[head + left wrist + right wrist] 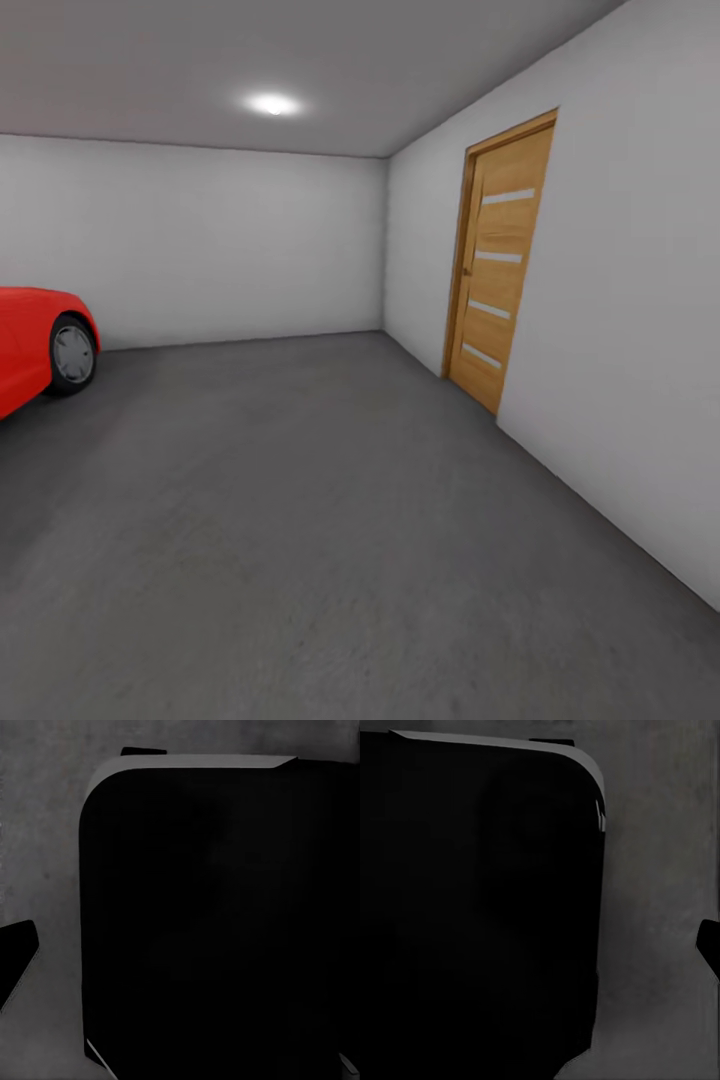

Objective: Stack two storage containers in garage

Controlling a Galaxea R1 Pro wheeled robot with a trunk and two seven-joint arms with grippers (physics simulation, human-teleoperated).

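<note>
Dark concrete floor (330, 520), red car (35, 345) beyond.

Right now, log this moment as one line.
place: garage | floor: dark concrete | red car at left | wooden door shut | containers: unseen | grippers: cannot tell

The garage floor (330, 520) spreads ahead from 9 to 3 o'clock. A car (40, 350), front wheel (73, 354) showing, stands on it at 10 o'clock, before the back wall (190, 240). A door (498, 265) sits in the side wall (640, 330) at 1 o'clock. 1 ceiling light (272, 103) lies at 12 o'clock.
</note>
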